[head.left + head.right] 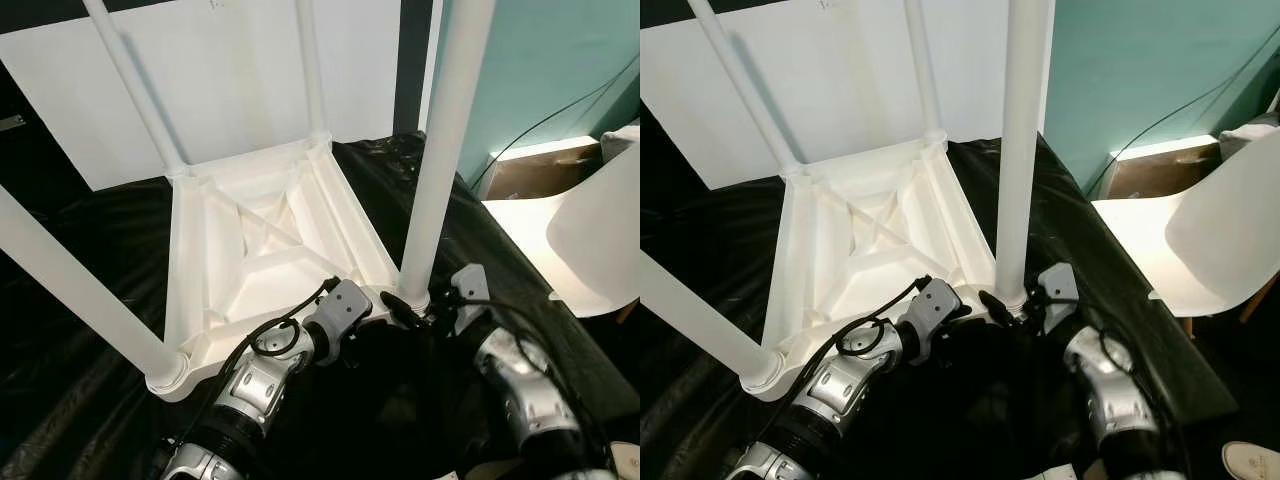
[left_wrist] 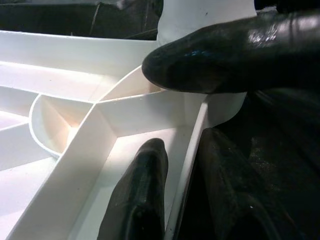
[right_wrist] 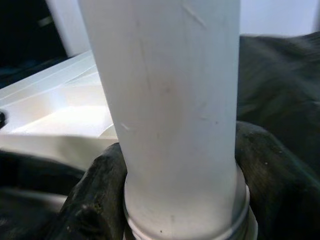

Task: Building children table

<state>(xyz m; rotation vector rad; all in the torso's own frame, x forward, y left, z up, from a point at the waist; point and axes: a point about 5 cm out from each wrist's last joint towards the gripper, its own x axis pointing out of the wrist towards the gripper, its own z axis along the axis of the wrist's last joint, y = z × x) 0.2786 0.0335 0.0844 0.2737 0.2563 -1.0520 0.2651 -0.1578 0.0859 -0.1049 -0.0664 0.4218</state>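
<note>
A white children's table (image 1: 270, 240) lies upside down on a black plastic sheet (image 1: 80, 400), its legs pointing up. My right gripper (image 3: 180, 200) is shut on the near right leg (image 1: 440, 150) just above its socket, one black finger (image 3: 95, 200) on each side. My left gripper (image 2: 155, 107) is at the same corner of the frame, reaching in from the near rim. One finger (image 2: 140, 195) lies inside the ribbed underside and the other finger (image 2: 210, 55) is outside the frame, with the rim wall between them.
The other legs stand at the near left (image 1: 70, 290), far left (image 1: 135, 85) and far right (image 1: 310, 65). A white board (image 1: 220, 80) leans behind the table. To the right are a white chair (image 1: 1220, 230), a cardboard box (image 1: 540, 165) and a shoe (image 1: 1252, 462).
</note>
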